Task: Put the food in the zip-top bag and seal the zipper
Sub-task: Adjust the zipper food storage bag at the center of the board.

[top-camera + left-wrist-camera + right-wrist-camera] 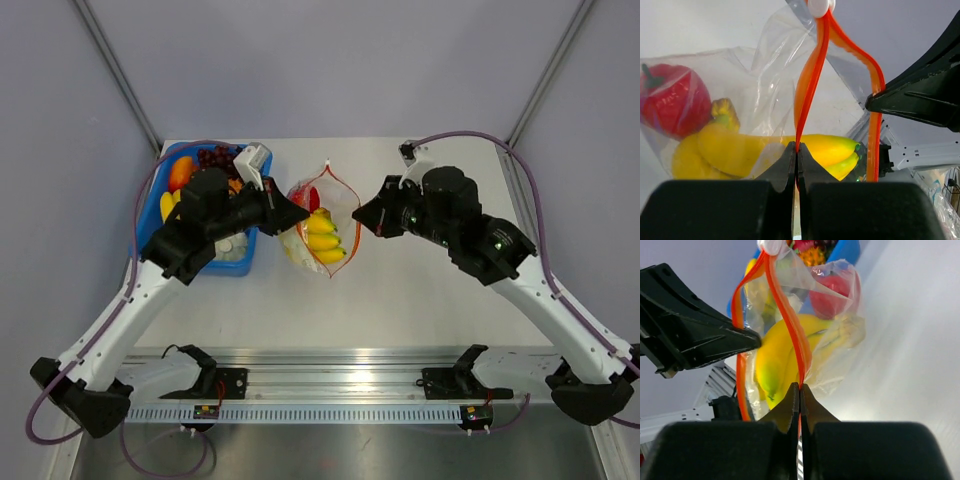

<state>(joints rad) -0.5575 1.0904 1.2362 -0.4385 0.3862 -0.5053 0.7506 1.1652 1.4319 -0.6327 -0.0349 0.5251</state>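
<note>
The zip-top bag (322,232) hangs in the air over mid-table with its mouth pulled wide into a leaf shape. Inside it is food: yellow bananas (325,240) and a red fruit (313,196). My left gripper (299,217) is shut on the left strip of the zipper (810,85), and the bananas (740,150) and red fruit (672,100) show behind it. My right gripper (359,216) is shut on the opposite zipper strip (790,325), with a banana (777,360) just beyond. A white slider (820,6) sits at the zipper's far end.
A blue tray (150,208) at the back left holds more food: an orange fruit (181,172), dark grapes (218,157) and a yellow piece (168,205). My left arm reaches over the tray. Purple cables trail along both arms.
</note>
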